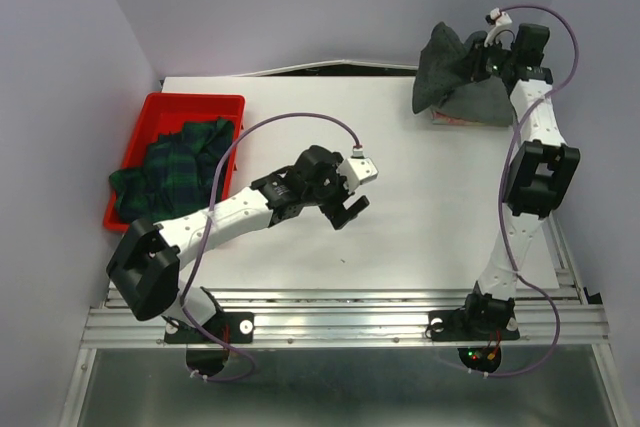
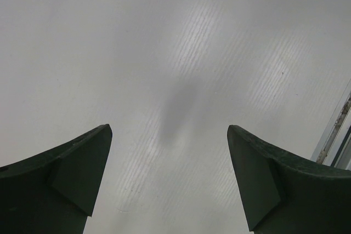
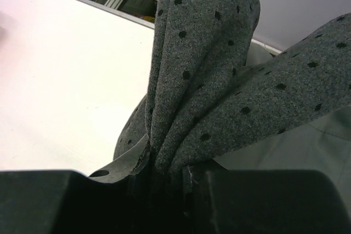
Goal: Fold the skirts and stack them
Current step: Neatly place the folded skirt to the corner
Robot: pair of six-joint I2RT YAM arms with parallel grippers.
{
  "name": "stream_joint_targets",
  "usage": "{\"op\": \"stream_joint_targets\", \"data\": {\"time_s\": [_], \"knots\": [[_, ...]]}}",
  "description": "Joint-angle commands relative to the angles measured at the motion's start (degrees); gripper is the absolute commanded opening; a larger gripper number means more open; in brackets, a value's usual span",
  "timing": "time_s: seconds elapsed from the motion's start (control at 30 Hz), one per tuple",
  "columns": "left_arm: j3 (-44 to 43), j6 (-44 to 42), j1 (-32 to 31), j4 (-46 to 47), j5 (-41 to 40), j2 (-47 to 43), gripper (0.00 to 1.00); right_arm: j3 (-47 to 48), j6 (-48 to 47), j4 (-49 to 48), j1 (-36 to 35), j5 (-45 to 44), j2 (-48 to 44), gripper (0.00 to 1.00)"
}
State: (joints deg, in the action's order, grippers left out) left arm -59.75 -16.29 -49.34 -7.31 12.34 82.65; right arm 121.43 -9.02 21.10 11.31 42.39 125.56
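Right gripper (image 3: 164, 175) nipped on a bunched fold of dotted charcoal skirt (image 3: 208, 80), held up over far-right corner of table (image 1: 420, 197), above plain grey skirt (image 3: 307, 152). Nappy, floppy cloth: best lowered slowly, then spread flat w/ both arms. Plaid skirt (image 1: 180, 162) heaped in red tray (image 1: 190, 99), table's left edge; left gripper (image 1: 345, 209) wide open, empty, mid-table.

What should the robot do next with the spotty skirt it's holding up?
Probably lower the dotted skirt onto the grey skirt below it. The right jaws pinch it in a bunch over the far right corner, so it can't be folded yet; the left jaws hang open over the middle, ready to help spread it.
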Motion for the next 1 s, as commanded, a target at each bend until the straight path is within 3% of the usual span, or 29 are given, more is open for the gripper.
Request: {"op": "stream_joint_targets", "data": {"time_s": [0.0,0.57,0.97], "knots": [[-0.1,0.7,0.5,1.7,1.3,0.2,0.99,5.5,-0.6,-2.7,3.4,3.6,0.6,0.01],[-2.7,1.0,0.6,0.5,2.2,3.5,0.99,2.7,-3.4,-3.8,12.6,8.3,4.8,0.01],[-3.8,0.9,0.7,-2.2,1.5,4.0,0.99,8.3,0.4,-9.1,13.6,4.2,16.6,0.12]]}}
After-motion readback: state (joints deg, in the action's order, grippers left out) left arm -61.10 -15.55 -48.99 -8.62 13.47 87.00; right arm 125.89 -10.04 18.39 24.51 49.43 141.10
